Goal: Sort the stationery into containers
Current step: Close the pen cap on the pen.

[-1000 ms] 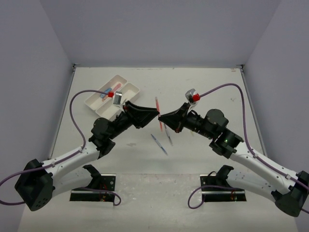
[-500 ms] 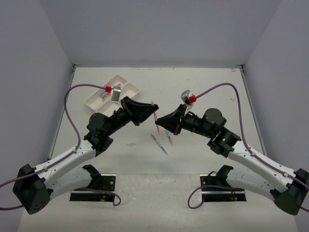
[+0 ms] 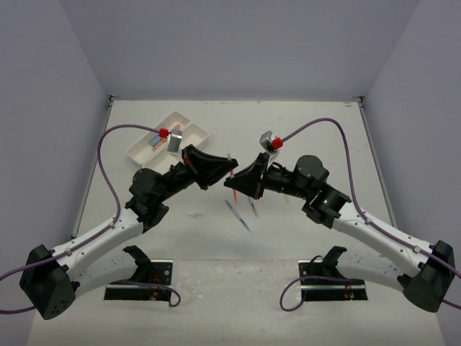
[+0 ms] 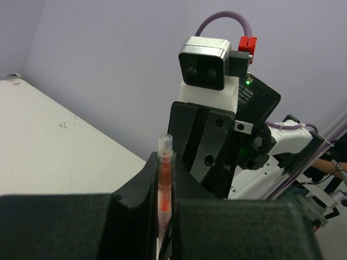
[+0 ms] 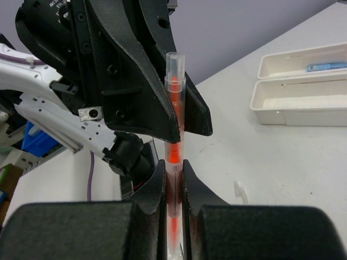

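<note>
My two grippers meet tip to tip in the air over the middle of the table [image 3: 310,122]. Between them stands the red pen [image 5: 174,108], a clear barrel with red-orange inside, close to upright with its clear end uppermost.

My left gripper [image 3: 229,171] is closed on it; in the left wrist view the barrel sits squeezed in the narrow slot between my left fingers [image 4: 142,187], touching both, with its clear end rising above them. My right gripper [image 3: 233,181] is closed on the same pen; in the right wrist view the barrel runs straight up the slot between my right fingers [image 5: 156,189], both pressed against it, and farther along the barrel my left fingers flank it from the opposite side. So I pinch the pen with both grippers at once, the right grip nearer one end and the left grip nearer the clear end; the pen touches nothing else and is held above the table.

The trays [image 3: 196,130] lie side by side at the far left of the table, well apart from the pen; the one farther from my grippers holds a blue marker [image 5: 325,66]. Two blue-grey pens [image 3: 238,215] lie near each other on the table, between my grippers and my bases. A small clear piece [image 5: 238,189] lies on the table below the pen; I cannot tell what it is.
</note>
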Tool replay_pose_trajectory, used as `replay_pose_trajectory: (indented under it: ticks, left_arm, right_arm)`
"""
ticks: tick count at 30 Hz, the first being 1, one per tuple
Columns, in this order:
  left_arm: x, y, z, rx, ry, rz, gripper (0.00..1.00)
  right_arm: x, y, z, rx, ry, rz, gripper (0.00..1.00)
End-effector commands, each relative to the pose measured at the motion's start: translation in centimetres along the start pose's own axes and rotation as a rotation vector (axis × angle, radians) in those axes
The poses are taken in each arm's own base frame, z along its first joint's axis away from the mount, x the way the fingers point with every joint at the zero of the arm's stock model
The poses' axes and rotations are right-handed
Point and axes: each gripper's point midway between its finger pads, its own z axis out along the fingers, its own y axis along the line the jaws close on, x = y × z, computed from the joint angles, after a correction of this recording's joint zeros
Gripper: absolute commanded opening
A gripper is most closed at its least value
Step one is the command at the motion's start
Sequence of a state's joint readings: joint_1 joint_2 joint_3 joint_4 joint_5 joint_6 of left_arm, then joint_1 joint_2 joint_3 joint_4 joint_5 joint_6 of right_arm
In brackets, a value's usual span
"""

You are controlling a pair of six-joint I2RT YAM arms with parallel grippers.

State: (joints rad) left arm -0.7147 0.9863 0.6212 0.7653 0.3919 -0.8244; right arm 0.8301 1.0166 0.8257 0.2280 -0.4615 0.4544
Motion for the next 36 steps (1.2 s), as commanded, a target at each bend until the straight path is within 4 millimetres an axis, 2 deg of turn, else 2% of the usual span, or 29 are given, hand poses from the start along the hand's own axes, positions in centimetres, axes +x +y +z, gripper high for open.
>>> replay_pose_trajectory:
  ticks: [1,2,4,5,6,8,9,14,16,18,20,28,32,36]
  left_arm:
    - [-1.6,-1.9,0.3,0.055,-0.023,0.046,0.0]
    - [-1.5,-1.8,0.3,0.048,-0.011,0.049,0.01]
    - [-1.6,-1.4,0.4,0.019,-0.003,0.062,0.52]
    - [-1.7,-1.2,0.5,0.01,0.0,0.069,0.62]
    - [-1.8,-1.2,0.6,0.004,0.002,0.075,0.67]
    - [-2.2,-1.5,0.8,0.008,-0.001,0.086,0.65]
    - [-2.4,-1.5,0.9,0.004,-0.006,0.087,0.59]
    - [-3.3,-1.4,1.3,-0.022,-0.01,0.117,0.6]
    - [-3.5,-1.4,1.4,-0.025,-0.012,0.121,0.56]
    - [-3.7,-1.4,1.4,-0.027,-0.016,0.124,0.47]
    - [-3.6,-1.4,1.4,-0.027,-0.015,0.121,0.43]
    - [-2.1,-0.9,1.4,-0.008,0.027,0.082,0.0]
    - [-0.7,-0.8,0.8,0.009,0.056,0.038,0.0]
    - [1.8,0.1,-0.5,-0.006,0.104,-0.034,0.0]
  right_arm:
    - [-2.8,2.1,0.2,-0.071,-0.074,-0.051,0.0]
    - [-2.9,2.0,0.1,-0.067,-0.078,-0.054,0.0]
    - [-2.8,1.9,-0.1,-0.059,-0.072,-0.064,0.0]
    - [-2.6,1.8,-0.2,-0.056,-0.065,-0.066,0.0]
    - [-2.4,1.8,-0.3,-0.055,-0.058,-0.067,0.0]
    - [-2.3,1.8,-0.4,-0.053,-0.056,-0.07,0.0]
    - [-2.3,1.8,-0.5,-0.05,-0.053,-0.069,0.0]
    - [-2.1,1.8,-0.5,-0.052,-0.046,-0.068,0.0]
    - [-2.1,1.8,-0.4,-0.051,-0.044,-0.068,0.0]
    - [-2.1,1.8,-0.4,-0.053,-0.041,-0.07,0.0]
    - [-2.1,1.9,-0.3,-0.058,-0.036,-0.071,0.0]
    - [-2.8,2.0,-0.3,-0.054,-0.049,-0.078,0.0]
    - [-4.5,1.9,0.0,-0.028,-0.072,-0.102,0.0]
    - [-8.0,1.5,0.4,0.004,-0.12,-0.124,0.0]
